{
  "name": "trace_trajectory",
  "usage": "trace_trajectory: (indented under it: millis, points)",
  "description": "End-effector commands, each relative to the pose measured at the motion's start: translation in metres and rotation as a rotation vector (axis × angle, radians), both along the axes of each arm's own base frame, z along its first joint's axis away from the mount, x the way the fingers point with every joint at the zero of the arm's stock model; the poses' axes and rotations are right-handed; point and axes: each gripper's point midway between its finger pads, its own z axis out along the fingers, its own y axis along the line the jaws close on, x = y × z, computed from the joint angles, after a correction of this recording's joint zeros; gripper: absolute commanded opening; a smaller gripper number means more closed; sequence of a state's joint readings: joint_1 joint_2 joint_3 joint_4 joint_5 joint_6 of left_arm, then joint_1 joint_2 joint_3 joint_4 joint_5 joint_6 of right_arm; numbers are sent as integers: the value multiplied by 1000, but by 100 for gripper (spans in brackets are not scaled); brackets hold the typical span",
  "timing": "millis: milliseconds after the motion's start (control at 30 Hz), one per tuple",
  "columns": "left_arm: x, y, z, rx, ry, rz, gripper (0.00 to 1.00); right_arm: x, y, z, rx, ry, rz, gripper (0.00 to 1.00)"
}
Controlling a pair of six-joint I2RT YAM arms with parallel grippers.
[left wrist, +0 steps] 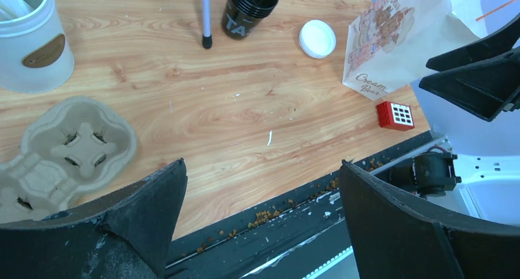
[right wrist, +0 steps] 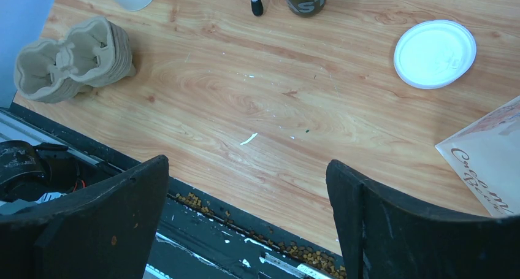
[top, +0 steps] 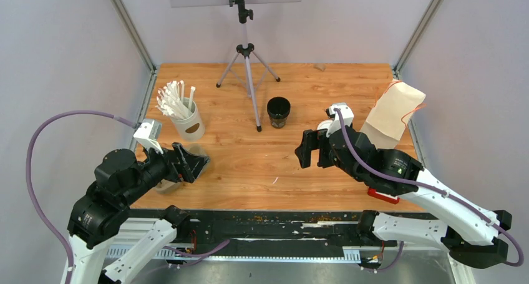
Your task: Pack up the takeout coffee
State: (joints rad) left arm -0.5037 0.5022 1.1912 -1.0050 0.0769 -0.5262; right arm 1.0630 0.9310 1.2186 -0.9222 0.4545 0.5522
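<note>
My left claw [left wrist: 262,168], right claw [right wrist: 246,165] both wide, empty. Black cup stack [left wrist: 251,9] upright just right of tripod foot [left wrist: 207,43]; white lid [left wrist: 317,38] farther right. Grip stack mid-wall, gently, clear of tripod foot.

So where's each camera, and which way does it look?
Top: above and behind, looking down at the table; both arms show.
Left wrist: on the left arm, aimed down and rightward; left fingers show.
Right wrist: on the right arm, aimed down and leftward; right fingers show.
Both wrist views show the white lid and pulp tray.
</note>
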Motion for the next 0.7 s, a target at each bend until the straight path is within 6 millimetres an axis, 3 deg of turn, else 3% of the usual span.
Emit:
trace_trajectory:
  millis: [0, 367, 533, 667]
  points:
    - [6, -3, 8, -7, -32, -5, 100, 3, 6, 23, 82, -44, -6, 99]
    - [19, 7, -7, 85, -58, 41, 100, 18, 4, 32, 87, -139, -43, 98]
    - [27, 4, -15, 103, -73, 36, 100, 40, 3, 34, -40, -260, -64, 97]
    - [31, 2, -25, 109, -66, 35, 100, 68, 15, 34, -189, -333, -64, 96]
